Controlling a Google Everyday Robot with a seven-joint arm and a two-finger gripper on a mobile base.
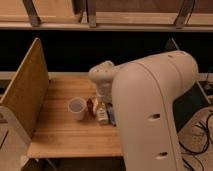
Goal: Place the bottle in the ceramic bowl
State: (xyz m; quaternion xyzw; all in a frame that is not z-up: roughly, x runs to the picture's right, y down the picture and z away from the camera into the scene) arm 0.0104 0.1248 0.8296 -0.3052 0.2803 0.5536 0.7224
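Note:
The bottle [103, 115], with a cream-white label and brownish neck, lies on the wooden table [60, 132] just right of the white translucent cup [76, 108]. My gripper [102, 101] hangs from the white wrist directly above the bottle's neck end, very close to it. The large white arm covers the right half of the table and hides the reddish-orange ceramic bowl.
A small dark red object [90, 105] stands between the cup and the bottle. A bluish item [111, 118] peeks out beside the bottle at the arm's edge. A tall wooden panel [26, 92] walls the table's left side. A dark gap and shelving lie behind.

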